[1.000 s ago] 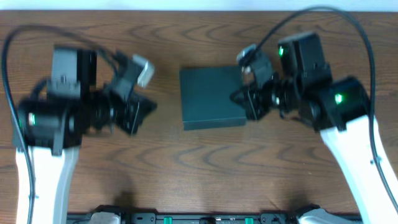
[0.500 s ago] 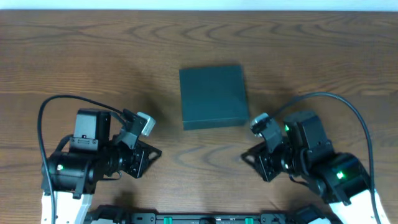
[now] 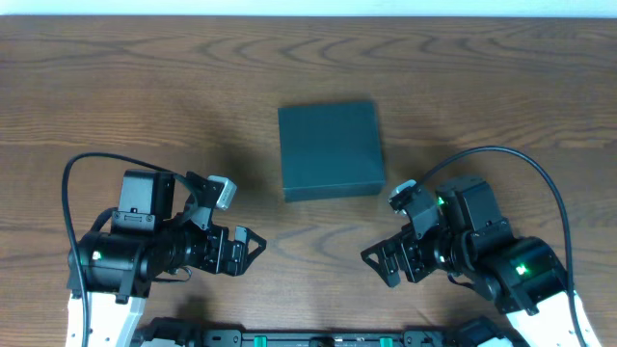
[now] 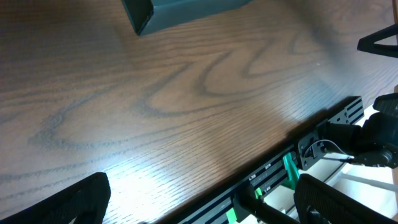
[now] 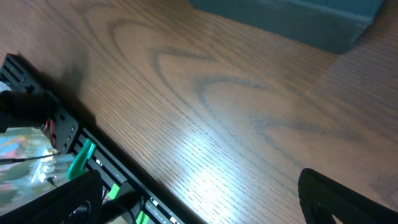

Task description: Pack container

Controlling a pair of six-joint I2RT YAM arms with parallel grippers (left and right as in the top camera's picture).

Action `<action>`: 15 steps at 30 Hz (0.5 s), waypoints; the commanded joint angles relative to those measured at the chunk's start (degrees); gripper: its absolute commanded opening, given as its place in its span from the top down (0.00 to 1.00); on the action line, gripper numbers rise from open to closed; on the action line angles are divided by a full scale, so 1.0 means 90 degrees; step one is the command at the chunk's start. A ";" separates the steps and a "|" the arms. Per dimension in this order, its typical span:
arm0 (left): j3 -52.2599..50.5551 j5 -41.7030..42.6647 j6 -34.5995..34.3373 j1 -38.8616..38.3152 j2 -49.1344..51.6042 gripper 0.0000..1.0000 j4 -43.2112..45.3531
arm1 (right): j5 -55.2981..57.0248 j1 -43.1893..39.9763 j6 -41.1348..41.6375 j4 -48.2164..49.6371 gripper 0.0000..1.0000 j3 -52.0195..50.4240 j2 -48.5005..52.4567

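The container is a dark squarish box lying flat with its lid down, in the middle of the wooden table. Its near corner shows at the top of the left wrist view and of the right wrist view. My left gripper stands open near the table's front edge, left of the container and well short of it, with nothing between its fingers. My right gripper is open too, at the front right, with bare wood between its fingers.
The wooden table runs to a pale wall at the back. A black rail with green clips lines the front edge, also in the right wrist view. Cables loop over both arms.
Both arms have drawn back from beside the container to the table's front edge. Both grippers have opened wider. The container has not moved.
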 commanded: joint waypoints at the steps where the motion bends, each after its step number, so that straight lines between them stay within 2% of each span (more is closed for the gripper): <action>1: -0.0015 -0.0007 -0.0075 -0.0032 -0.0002 0.04 -0.0024 | 0.0019 0.0049 0.0083 -0.0005 0.01 -0.0029 0.0002; 6: -0.0015 -0.0155 -0.0073 -0.0034 -0.0325 0.05 -0.0027 | 0.0019 0.0046 0.0083 -0.0005 0.01 -0.0029 0.0002; 11: -0.0172 -0.1727 -0.0073 -0.0034 -0.1326 0.05 0.0823 | 0.0019 0.0046 0.0083 -0.0005 0.01 -0.0029 0.0002; 15: -0.0848 -0.2795 -0.0085 0.0136 -0.2533 0.05 0.1586 | 0.0019 0.0049 0.0083 -0.0005 0.01 -0.0029 0.0002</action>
